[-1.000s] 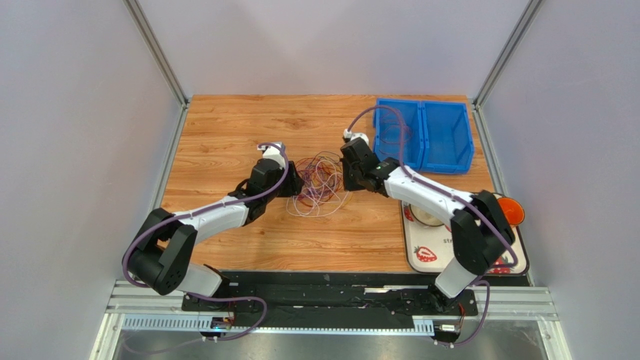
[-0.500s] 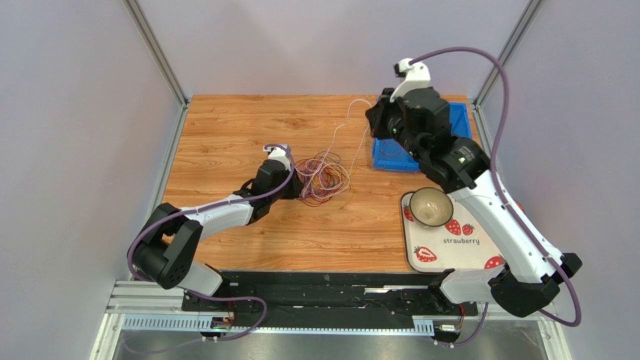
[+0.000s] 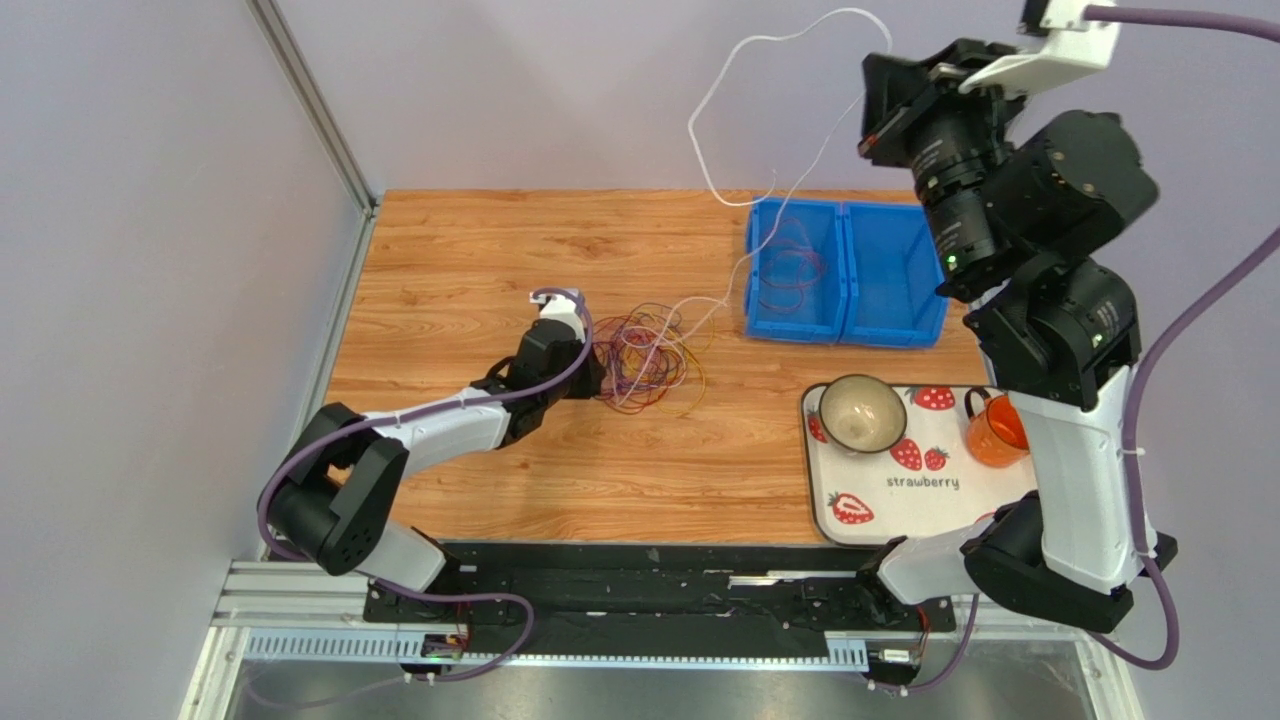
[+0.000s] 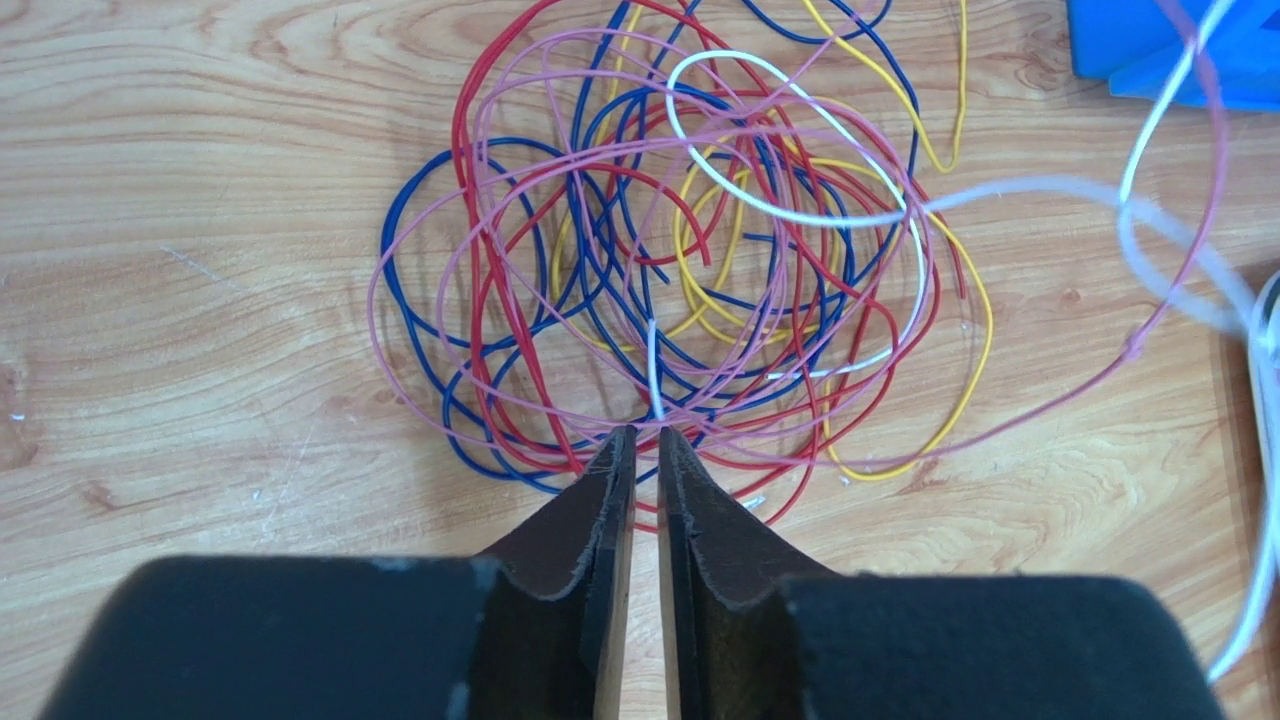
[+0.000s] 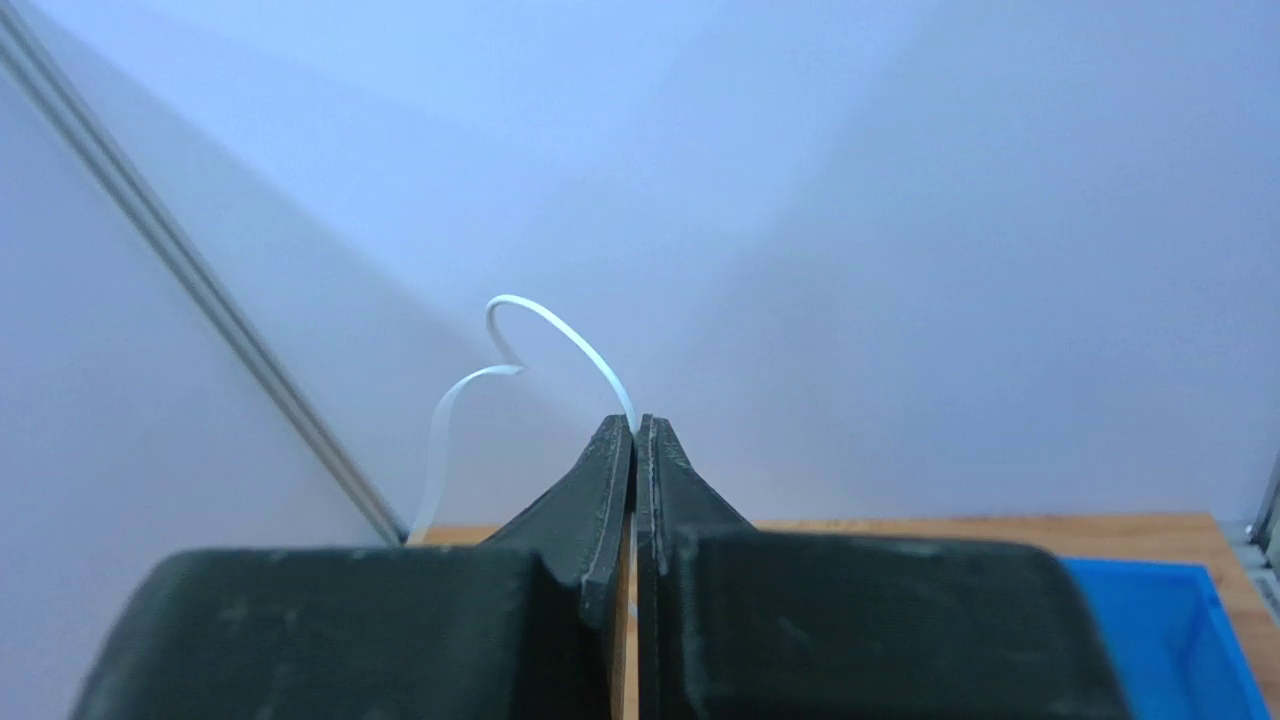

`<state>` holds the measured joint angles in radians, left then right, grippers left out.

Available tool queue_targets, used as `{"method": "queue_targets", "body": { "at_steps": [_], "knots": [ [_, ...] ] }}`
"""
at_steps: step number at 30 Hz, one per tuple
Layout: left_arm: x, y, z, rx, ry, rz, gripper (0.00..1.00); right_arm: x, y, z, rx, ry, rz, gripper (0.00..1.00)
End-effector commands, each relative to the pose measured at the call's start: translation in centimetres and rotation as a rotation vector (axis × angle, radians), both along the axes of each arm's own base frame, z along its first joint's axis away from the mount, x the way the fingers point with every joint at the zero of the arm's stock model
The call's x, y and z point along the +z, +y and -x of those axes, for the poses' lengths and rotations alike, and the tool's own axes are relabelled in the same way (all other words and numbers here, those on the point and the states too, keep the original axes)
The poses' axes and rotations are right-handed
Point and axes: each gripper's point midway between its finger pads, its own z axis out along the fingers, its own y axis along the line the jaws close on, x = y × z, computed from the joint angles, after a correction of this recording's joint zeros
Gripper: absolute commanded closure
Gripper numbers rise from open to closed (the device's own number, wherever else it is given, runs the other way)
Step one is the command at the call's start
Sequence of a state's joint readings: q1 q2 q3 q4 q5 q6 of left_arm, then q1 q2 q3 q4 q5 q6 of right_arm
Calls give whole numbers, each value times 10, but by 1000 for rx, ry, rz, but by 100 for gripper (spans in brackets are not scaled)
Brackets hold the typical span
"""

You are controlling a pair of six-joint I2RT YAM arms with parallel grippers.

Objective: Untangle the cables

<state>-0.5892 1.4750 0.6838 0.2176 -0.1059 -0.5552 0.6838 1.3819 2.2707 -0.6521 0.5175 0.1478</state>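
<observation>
The cables (image 3: 649,360) lie tangled mid-way across the wooden table (image 3: 451,270), bare wood toward its left and near edges and a blue bin (image 3: 849,270) at its far-right corner, as the left gripper (image 4: 643,435), jaws narrowed to a slit, meets a pale strand, grip unclear, while the right gripper (image 5: 634,428), pinching a white cable (image 5: 430,450), hangs high above that corner.

Pretty bright, even, soft light from overhead; only faint shadows under the cables (image 4: 676,240) on the table (image 3: 451,270). Left wrist view: white cable (image 4: 1052,192) blurs out toward 3 o'clock.
</observation>
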Motion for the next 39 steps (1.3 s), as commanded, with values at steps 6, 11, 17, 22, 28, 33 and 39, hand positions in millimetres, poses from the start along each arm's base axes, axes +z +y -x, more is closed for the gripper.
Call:
{"method": "queue_targets", "body": {
  "at_steps": [6,11,17,22,28,33,39],
  "knots": [
    [12,-1,-13,48,-18,-10,85,88,-63,14,-311,-290,-23,100],
    [6,6,-15,91,12,-40,89,119,-89,21,-452,-396,-59,100],
    [7,7,-18,104,10,-48,77,133,-98,30,-459,-482,-145,100],
    [17,-5,-14,53,-39,-68,44,155,-106,54,-394,-559,-245,100],
    [48,-46,4,-133,-165,25,33,151,-91,51,-313,-578,-261,100],
    [78,-84,4,-247,-283,90,26,134,-78,50,-222,-538,-268,100],
    [58,-129,-22,-349,-253,91,29,107,-67,35,-206,-460,-233,100]
  ]
}}
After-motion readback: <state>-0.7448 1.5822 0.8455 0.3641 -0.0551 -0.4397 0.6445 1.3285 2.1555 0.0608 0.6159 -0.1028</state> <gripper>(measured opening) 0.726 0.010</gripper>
